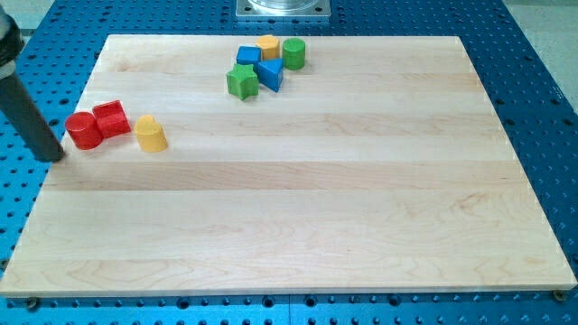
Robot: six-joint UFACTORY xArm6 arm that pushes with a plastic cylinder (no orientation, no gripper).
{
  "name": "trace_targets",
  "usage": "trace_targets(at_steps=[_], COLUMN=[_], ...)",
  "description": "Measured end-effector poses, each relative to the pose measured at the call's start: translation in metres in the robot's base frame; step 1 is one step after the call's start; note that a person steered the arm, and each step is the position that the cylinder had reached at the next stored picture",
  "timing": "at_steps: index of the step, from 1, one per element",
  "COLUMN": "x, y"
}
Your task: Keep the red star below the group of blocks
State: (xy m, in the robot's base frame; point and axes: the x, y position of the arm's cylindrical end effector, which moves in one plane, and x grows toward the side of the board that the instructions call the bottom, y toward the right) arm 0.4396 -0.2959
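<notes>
Two red blocks sit at the view's left edge of the wooden board. One is a round red cylinder. Touching it on its upper right is an angular red block that looks like the red star. A yellow block with a rounded top stands just right of them. My tip is at the board's left edge, just left of and below the red cylinder, close to it but apart. The group at the view's top holds a blue cube, a yellow hexagon, a green cylinder, a blue triangle and a green star.
The board lies on a blue perforated table. A grey metal base stands beyond the board's top edge. My dark rod slants up and left out of the view.
</notes>
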Motion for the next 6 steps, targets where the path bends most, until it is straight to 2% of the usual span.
trace_targets(at_steps=[1, 2, 3, 5, 6], x=[-0.065, -0.098, -0.122, -0.115, -0.058], y=[0.054, 0.041, 0.076, 0.088, 0.162])
